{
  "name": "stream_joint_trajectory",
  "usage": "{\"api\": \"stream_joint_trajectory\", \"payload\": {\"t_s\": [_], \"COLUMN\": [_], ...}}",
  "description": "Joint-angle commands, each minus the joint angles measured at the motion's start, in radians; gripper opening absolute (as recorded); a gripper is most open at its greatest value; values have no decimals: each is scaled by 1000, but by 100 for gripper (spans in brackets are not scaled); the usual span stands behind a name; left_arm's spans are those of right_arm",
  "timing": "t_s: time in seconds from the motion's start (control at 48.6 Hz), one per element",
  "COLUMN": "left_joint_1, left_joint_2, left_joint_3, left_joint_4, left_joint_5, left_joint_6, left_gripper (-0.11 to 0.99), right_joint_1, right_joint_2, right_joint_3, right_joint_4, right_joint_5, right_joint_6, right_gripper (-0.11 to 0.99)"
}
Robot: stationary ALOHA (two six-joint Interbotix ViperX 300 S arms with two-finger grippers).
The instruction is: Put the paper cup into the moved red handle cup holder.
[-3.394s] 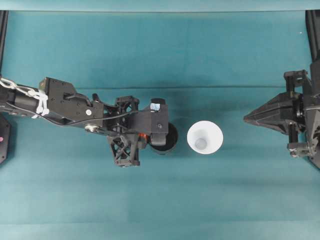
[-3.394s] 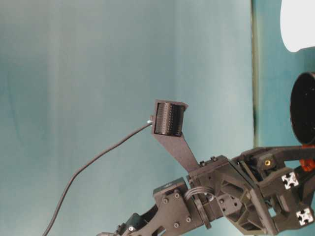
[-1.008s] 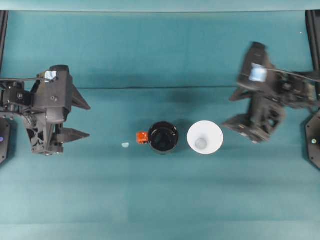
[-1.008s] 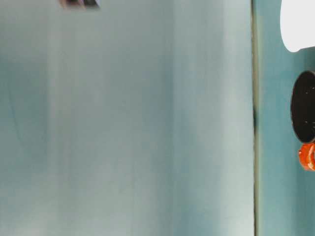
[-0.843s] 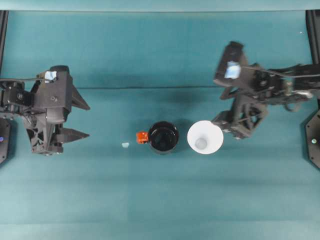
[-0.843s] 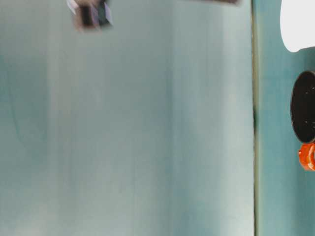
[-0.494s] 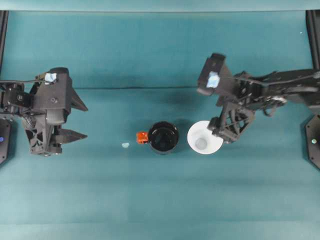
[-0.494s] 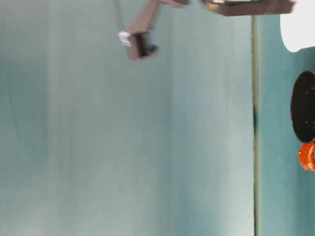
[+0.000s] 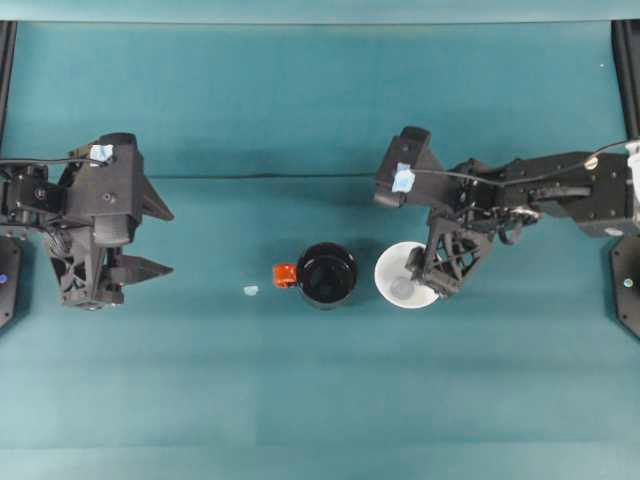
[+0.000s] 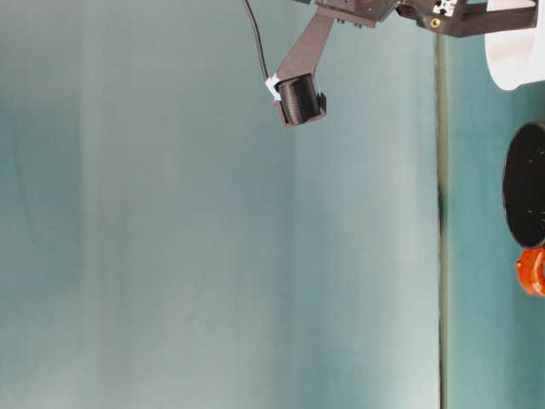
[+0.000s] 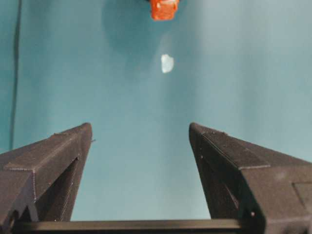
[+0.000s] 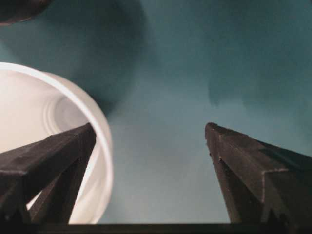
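Your work surface is a teal cloth [image 9: 320, 400] covering the whole table, with a straight crease running across the upper-middle of the overhead frame and a paler teal strip along the top edge. In the table-level picture you see a plain pale teal backdrop [image 10: 213, 256] behind the table, smooth and featureless.

Near the centre of the overhead frame stands the red handle cup holder [image 9: 327, 275], glossy black, its red tab pointing toward the left of the frame. Just to its right, close but apart from it, you have the paper cup [image 9: 398, 275], upright with its mouth open to the camera. A small whitish scrap [image 9: 250, 290] lies on the cloth left of the holder's tab; your left wrist camera shows that scrap in the upper middle, with the red tab at the top edge.

Your right gripper [image 9: 433, 268] sits over the right part of the cup's rim, jaws spread wide. In the right wrist view one finger [image 12: 53, 161] lies over the inside of the cup at lower left and the other stands over bare cloth at lower right, so the rim wall runs between them; nothing is gripped.

Your left gripper [image 9: 160, 240] rests at the left edge of the overhead frame, well apart from the holder, jaws wide apart and holding nothing.
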Motion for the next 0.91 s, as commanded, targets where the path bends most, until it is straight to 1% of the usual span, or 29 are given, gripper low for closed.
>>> {"api": "stream_joint_trajectory", "payload": {"t_s": [0.0,0.041,0.103,0.165,0.185,0.226,0.247,0.288,0.329,0.37,0.453,0.514,0.576,0.761,0.782,0.885], "left_joint_1": [3,2,2,2,2,3,2,2,2,2,3,5,5,6,6,5], "left_joint_2": [-8,-8,-8,-8,-8,-8,-8,-8,-8,-8,-6,-6,-6,-5,-5,-3], "left_joint_3": [-12,-12,-12,-12,-12,-12,-12,-12,-12,-12,-12,-12,-12,-12,-12,-12], "left_joint_4": [2,2,2,2,2,3,2,3,2,2,3,2,2,2,3,2], "left_joint_5": [-6,-6,-6,-6,-6,-8,-6,-6,-8,-6,-6,-6,-8,-6,-6,-8], "left_joint_6": [-2,-2,-2,-2,-2,-2,-2,-2,-2,-2,-2,-2,-2,-2,-2,-3], "left_gripper": [84,84,84,84,84,84,84,84,84,83,83,83,83,83,83,83], "right_joint_1": [3,5,5,9,11,20,23,26,29,32,38,43,44,48,48,49], "right_joint_2": [-3,-3,-3,-3,-2,-3,-2,-2,2,2,2,2,2,2,2,0], "right_joint_3": [-15,-17,-21,-25,-25,-26,-28,-29,-31,-31,-31,-31,-32,-32,-34,-43], "right_joint_4": [3,5,18,37,37,38,38,38,38,38,38,38,38,43,43,43], "right_joint_5": [-3,-2,0,-2,-5,-5,-6,-5,0,0,0,2,3,5,6,23], "right_joint_6": [14,14,12,8,6,6,5,5,6,6,6,6,6,6,6,8], "right_gripper": [89,86,79,67,62,50,44,32,22,13,-1,-7,-9,-10,-10,-10]}}
